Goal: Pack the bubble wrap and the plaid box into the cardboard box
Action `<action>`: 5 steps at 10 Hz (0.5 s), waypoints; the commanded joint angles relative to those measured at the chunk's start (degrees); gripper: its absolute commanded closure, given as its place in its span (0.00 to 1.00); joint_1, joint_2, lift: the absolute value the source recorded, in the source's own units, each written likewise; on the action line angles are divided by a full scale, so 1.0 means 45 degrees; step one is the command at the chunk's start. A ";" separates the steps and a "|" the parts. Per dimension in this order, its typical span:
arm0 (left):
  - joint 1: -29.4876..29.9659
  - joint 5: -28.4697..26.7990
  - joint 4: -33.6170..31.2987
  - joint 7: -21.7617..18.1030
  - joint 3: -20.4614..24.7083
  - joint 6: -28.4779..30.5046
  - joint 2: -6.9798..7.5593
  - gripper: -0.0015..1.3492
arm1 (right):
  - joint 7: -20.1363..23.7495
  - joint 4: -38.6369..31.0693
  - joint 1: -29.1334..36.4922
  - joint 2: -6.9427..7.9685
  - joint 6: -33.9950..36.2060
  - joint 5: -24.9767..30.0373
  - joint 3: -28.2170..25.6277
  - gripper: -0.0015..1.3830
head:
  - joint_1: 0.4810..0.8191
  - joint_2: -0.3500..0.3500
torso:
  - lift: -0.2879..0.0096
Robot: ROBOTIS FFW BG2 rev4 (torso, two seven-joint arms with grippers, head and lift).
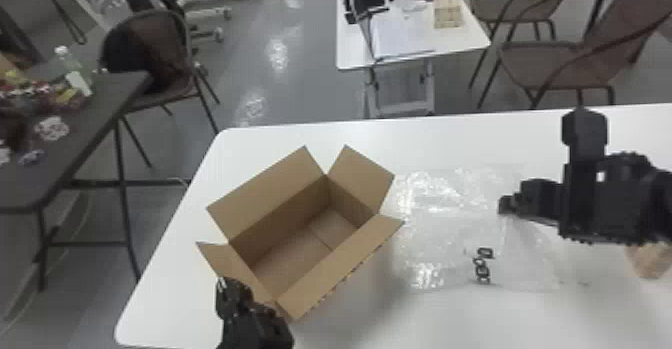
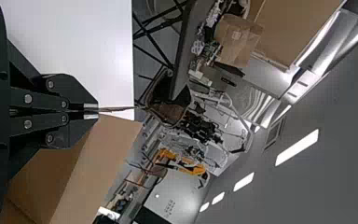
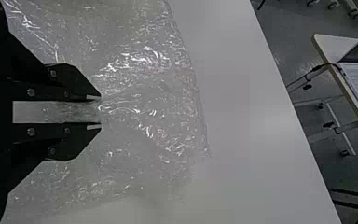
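With its fingers nearly shut, my right pincer (image 3: 99, 112) is at the crinkled transparent bubble wrap (image 3: 154, 88), probably light, soft, slippery, better pinched by thick fold.

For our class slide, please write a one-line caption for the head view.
Left gripper at a flap of the open cardboard box, right gripper at the bubble wrap.

Matt brown cardboard makes up the open box (image 1: 265, 188), while clear, glossy, crinkled plastic forms the bubble wrap (image 1: 445, 233) to its right, both on a smooth white worktop (image 1: 175, 293) with a soft sheen.
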 commanded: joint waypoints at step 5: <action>0.0013 -0.0055 -0.0003 0.0006 -0.0008 -0.0029 0.0006 0.90 | -0.0040 -0.3584 0.0672 -0.0538 0.1406 -0.2121 -0.2066 0.87 | 0.63 0.80 | 0.62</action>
